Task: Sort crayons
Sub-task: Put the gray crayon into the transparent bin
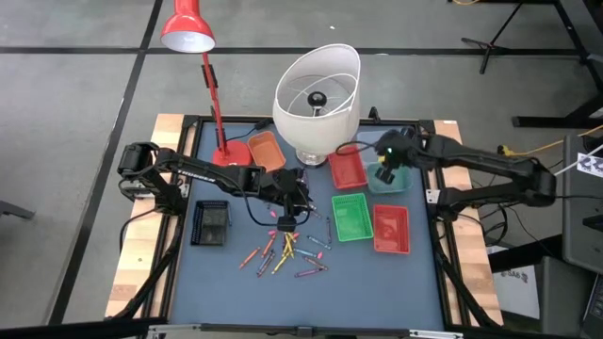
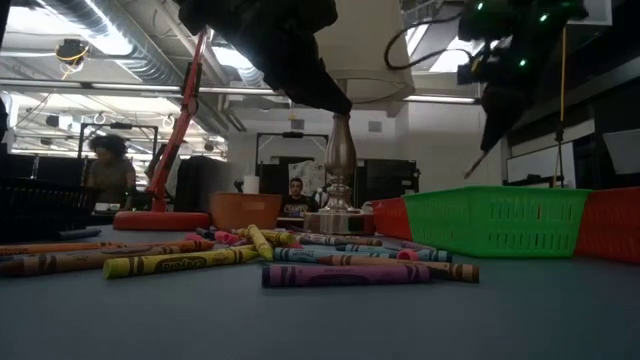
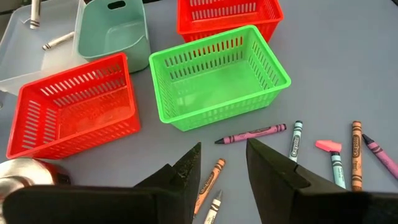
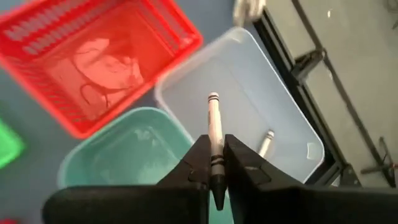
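Observation:
Several crayons [image 1: 287, 252] in mixed colours lie loose on the blue-grey table, and they show close up in the low view [image 2: 350, 272]. My left gripper [image 1: 286, 215] hovers open over the far end of this pile. In the left wrist view its fingers [image 3: 224, 168] stand above an orange crayon [image 3: 208, 180] and a white one [image 3: 213, 205], touching nothing. My right gripper [image 1: 384, 169] is shut on a grey crayon [image 4: 214, 124] above the teal tray [image 4: 124, 155] and a pale clear tray [image 4: 249, 99]. The clear tray holds another grey crayon [image 4: 266, 142]. My right gripper pinches the grey crayon between its two fingers at the dark-banded end [image 4: 216, 163]. The crayon lies along the fingers and its long free part sticks out past the fingertips. In the low view it hangs slanting down [image 2: 478, 165], lifted clear of the trays.
Trays stand in a group at the far right: red [image 1: 346, 169], teal [image 1: 388, 179], green [image 1: 351, 217] and a second red one [image 1: 391, 229]. A black tray [image 1: 211, 223] is at the left. A red desk lamp [image 1: 229, 151] and a white-shaded lamp [image 1: 317, 94] stand at the far edge.

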You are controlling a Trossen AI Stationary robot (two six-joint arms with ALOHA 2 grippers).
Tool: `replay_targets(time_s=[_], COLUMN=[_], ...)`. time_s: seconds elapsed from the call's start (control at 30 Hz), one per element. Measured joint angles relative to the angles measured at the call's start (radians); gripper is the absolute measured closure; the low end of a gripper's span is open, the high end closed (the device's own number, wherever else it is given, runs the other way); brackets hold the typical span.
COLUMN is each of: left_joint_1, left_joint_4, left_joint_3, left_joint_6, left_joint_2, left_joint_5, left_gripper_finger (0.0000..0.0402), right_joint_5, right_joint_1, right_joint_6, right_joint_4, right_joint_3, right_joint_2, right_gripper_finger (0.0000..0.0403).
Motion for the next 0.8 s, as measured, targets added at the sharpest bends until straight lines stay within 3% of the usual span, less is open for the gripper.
replay_targets(time_s=[0.43, 0.8], left_joint_1=[0.000, 0.000], left_joint_4=[0.000, 0.000], left_joint_3=[0.000, 0.000], left_joint_6=[0.000, 0.000], left_joint_2=[0.000, 0.000], left_joint_5=[0.000, 0.000], left_gripper_finger=[0.0289, 0.0289], right_joint_5=[-0.154, -0.185], right_joint_1=[-0.341, -0.436], right_joint_6=[-0.059, -0.058], right_joint_4=[0.061, 0.067], right_joint_3=[0.000, 0.000], right_joint_2=[0.097, 0.235], right_gripper_finger=[0.0378, 0.0378])
